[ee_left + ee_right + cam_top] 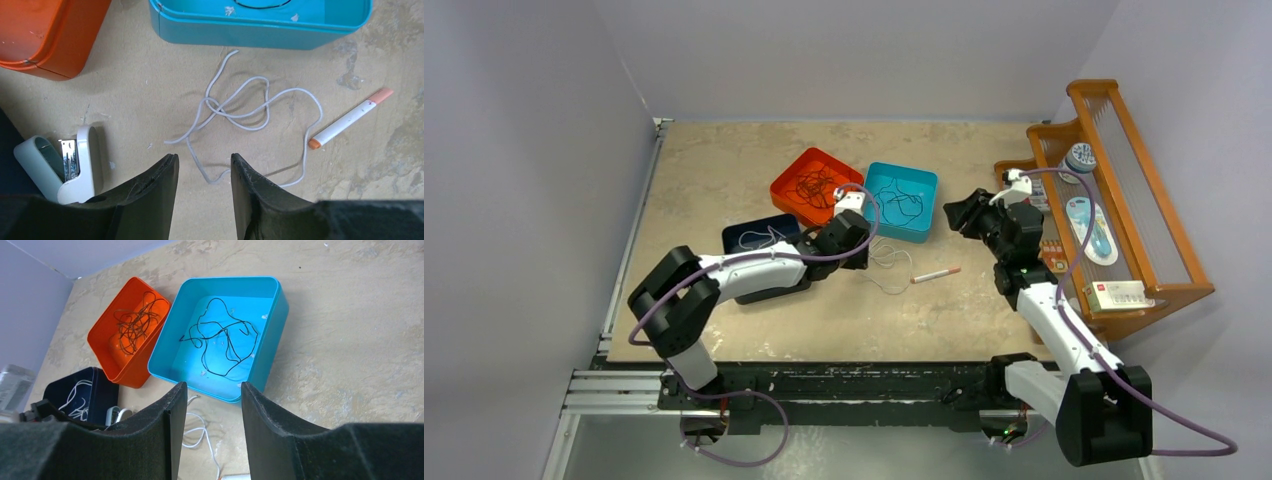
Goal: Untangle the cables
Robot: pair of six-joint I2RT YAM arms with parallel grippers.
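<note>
Left jaws (parted) hang over whitish cable (210,102), its near bend.

Orange tray (112,362), teal tray (274,332) — pen (347,120) near.

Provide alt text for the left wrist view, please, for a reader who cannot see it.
A whitish-grey cable lies in loose loops on the beige table, just ahead of the left gripper, whose black fingers stand open and empty. A white-and-orange pen lies right of the cable; an orange tray and a blue tray sit along the top edge.
</note>
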